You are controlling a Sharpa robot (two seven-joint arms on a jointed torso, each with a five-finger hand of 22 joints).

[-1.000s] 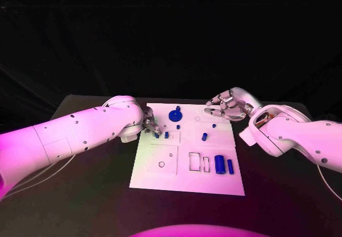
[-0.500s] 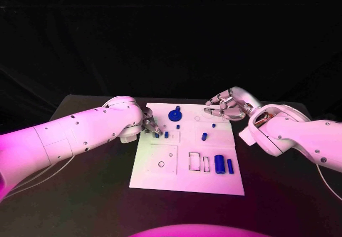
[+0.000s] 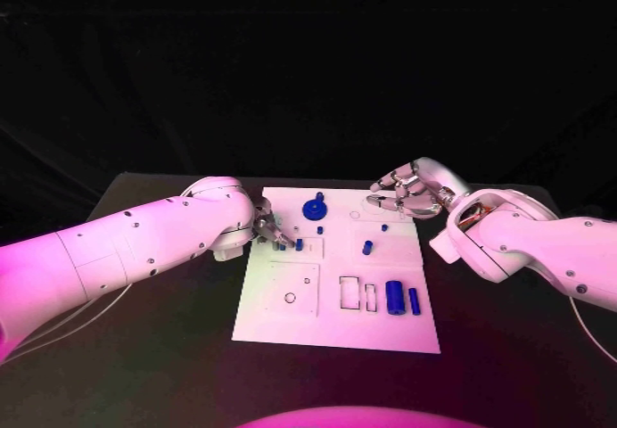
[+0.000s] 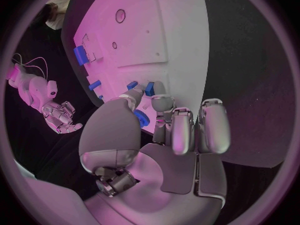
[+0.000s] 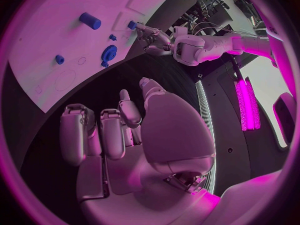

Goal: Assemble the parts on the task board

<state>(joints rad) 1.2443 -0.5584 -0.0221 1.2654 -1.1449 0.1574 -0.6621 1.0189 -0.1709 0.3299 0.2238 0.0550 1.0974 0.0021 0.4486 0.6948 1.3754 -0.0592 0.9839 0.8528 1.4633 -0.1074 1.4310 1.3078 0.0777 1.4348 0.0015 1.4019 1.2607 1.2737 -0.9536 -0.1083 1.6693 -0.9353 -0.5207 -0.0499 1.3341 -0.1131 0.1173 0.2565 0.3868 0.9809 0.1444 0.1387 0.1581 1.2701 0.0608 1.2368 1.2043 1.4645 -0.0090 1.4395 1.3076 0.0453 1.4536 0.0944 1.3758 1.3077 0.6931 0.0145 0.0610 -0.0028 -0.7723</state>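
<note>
The left hand (image 3: 267, 225) sits at the left edge of the board (image 3: 296, 321), fingertips closed on nothing over the far-left cluster of parts. The right hand (image 3: 409, 191) hovers off the board's far right corner, fingers curled in and holding nothing. A blue gear (image 3: 314, 210) stands far centre; two blue cylinders (image 3: 402, 299) lie near right, beside outlined slots.

The pinch looks shallow, so the peg could tilt or slip free as it goes down, or jam at its hole. The fingers also crowd neighbouring pegs (image 3: 300, 242) and may knock one over. A toppled peg could roll off onto the worktop (image 3: 180, 357).
</note>
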